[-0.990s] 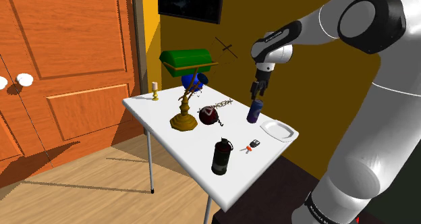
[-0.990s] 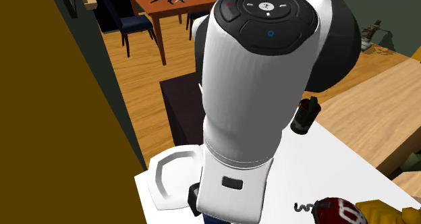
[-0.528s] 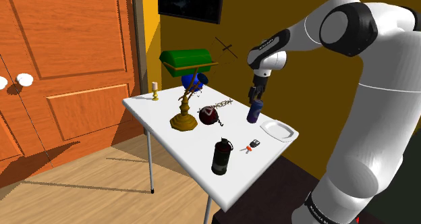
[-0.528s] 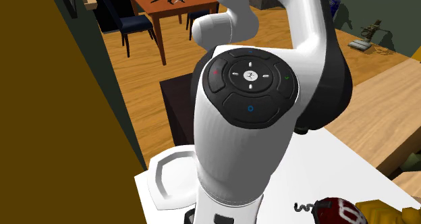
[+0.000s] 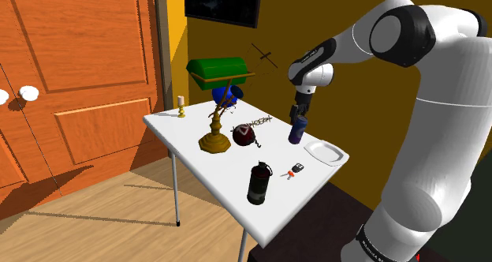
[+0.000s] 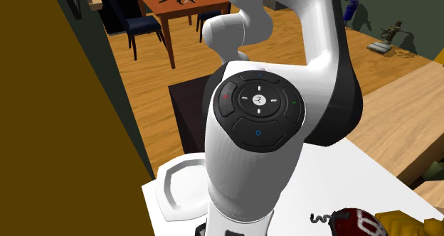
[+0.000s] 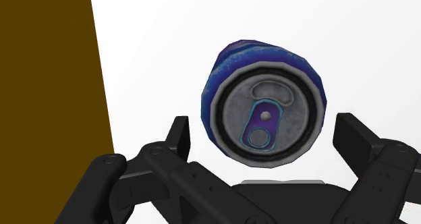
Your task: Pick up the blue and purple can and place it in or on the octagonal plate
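Lining up for the grasp, I'd say. The gripper [image 7: 264, 136] is spread wide with the can [image 7: 264, 109] between the fingers. No contact that I can see. — Jo

Where's the can sitting? — Sam

It's upright on the counter [image 5: 229, 170], close to the edge along the mustard wall [image 5: 355, 102]. The octagonal plate [image 5: 326, 152] is just beside it, at the corner of that edge nearest the arm [image 5: 441, 142]. — Jo

So the pick isn't done. — Sam

Right, the can isn't lifted and nothing is on the plate. My read of the next move: come lower if there's room and close on the can's body below the rim. Then lift straight up, carry it a short way along that edge and set it flat on the plate. Keep it vertical the whole way. — Jo

What can't you see? — Sam

Finger depth, mainly. In the shoulder view the gripper and the can's top overlap, so I can't tell how far down the sides it reaches. The wrist view looks straight onto the can's top, so the side wall barely shows, and the plate is cut to a pale sliver at the frame edge. In the second exterior view the arm stands in front of the grasp spot and covers part of the plate. — Jo
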You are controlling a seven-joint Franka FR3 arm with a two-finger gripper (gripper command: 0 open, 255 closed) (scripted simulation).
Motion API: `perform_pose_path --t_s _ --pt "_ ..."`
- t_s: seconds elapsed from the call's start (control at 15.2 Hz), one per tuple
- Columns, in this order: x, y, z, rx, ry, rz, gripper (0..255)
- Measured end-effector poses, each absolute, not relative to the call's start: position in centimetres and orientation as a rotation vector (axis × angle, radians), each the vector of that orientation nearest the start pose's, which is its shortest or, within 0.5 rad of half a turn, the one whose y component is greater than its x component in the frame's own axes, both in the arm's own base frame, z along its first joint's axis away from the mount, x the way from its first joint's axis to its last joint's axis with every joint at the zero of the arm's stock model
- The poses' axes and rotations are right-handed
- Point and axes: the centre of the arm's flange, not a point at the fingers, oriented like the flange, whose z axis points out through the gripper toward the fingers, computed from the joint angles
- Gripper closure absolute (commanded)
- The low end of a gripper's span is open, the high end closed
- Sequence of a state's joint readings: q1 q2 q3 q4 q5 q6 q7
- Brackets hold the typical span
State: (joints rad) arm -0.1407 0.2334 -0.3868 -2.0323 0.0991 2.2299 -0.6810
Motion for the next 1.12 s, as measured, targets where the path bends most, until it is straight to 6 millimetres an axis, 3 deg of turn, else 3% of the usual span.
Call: perform_pose_path --t_s 0.07,0.13,0.79,1.12 --pt "51.0 -28.7 33.8 -3.136 -0.158 0.03 0" --pt "51.0 -28.7 33.8 -3.136 -0.158 0.03 255" --pt "51.1 -28.6 33.9 -3.137 -0.159 0.026 255" --pt "51.0 -28.7 35.9 -3.136 -0.158 0.03 255"
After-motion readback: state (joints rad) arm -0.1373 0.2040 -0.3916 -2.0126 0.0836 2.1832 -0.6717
